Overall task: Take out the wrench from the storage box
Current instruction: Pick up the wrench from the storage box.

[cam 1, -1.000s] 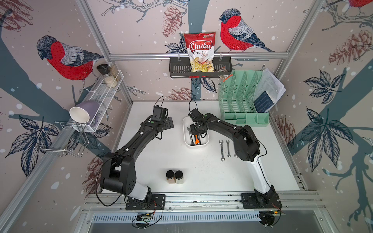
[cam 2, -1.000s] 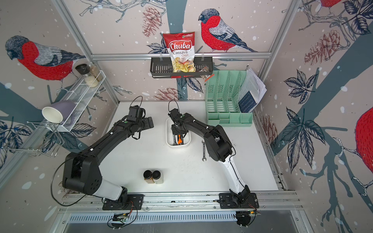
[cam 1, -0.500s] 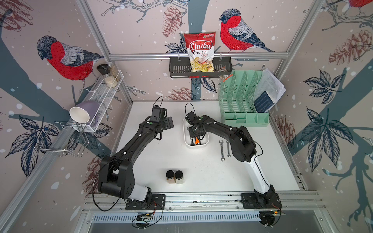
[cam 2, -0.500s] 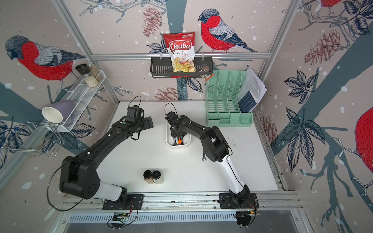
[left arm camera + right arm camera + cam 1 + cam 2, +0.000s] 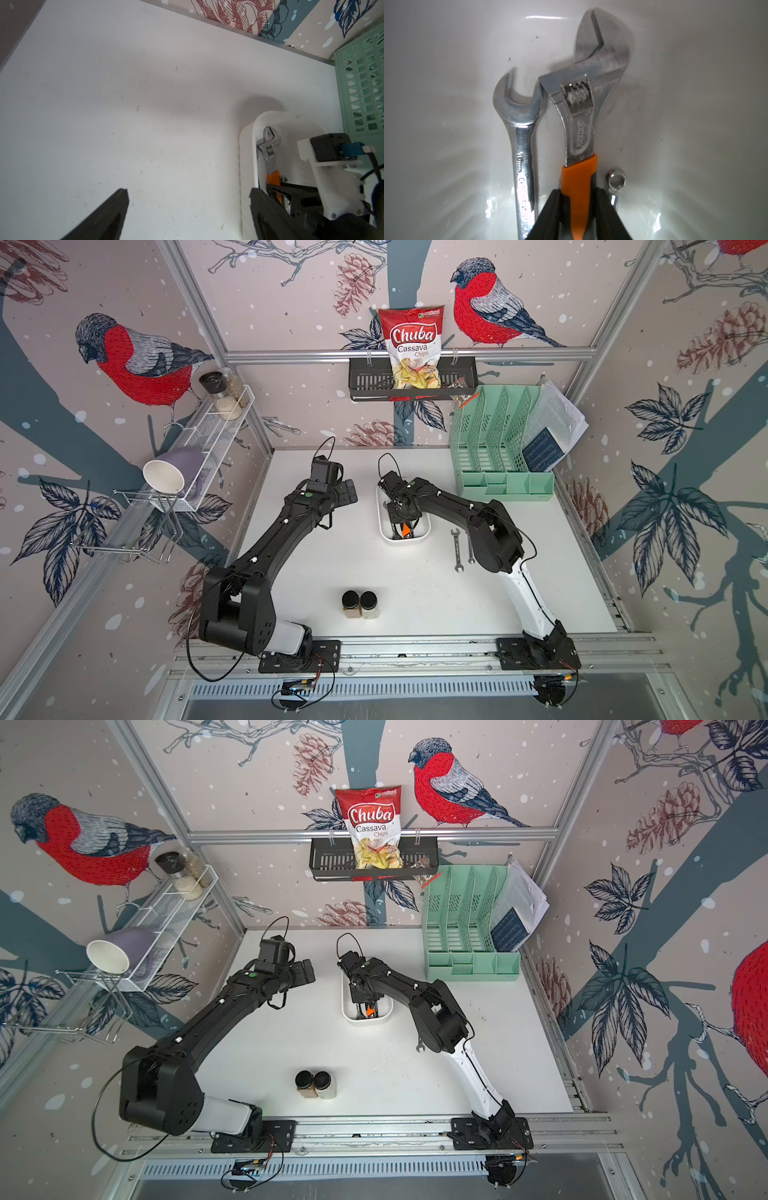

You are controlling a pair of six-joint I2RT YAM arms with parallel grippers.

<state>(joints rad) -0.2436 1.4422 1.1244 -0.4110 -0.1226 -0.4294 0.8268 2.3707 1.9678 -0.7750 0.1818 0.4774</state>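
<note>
My fingers (image 5: pixel 605 216) were matt black, the wrench (image 5: pixel 581 124) satin metal with smooth orange grip, the storage box (image 5: pixel 446 62) glossy plastic.

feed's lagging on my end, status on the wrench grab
left gripper open, beside storage box. right gripper shut on adjustable wrench, inside box. open-end spanner close alongside.

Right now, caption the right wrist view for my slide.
Right gripper grips the orange-handled adjustable wrench inside the storage box, beside an open-end wrench.

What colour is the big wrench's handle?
Orange with a black edge; the silver adjustable wrench's handle shows best in the right wrist view.
</note>
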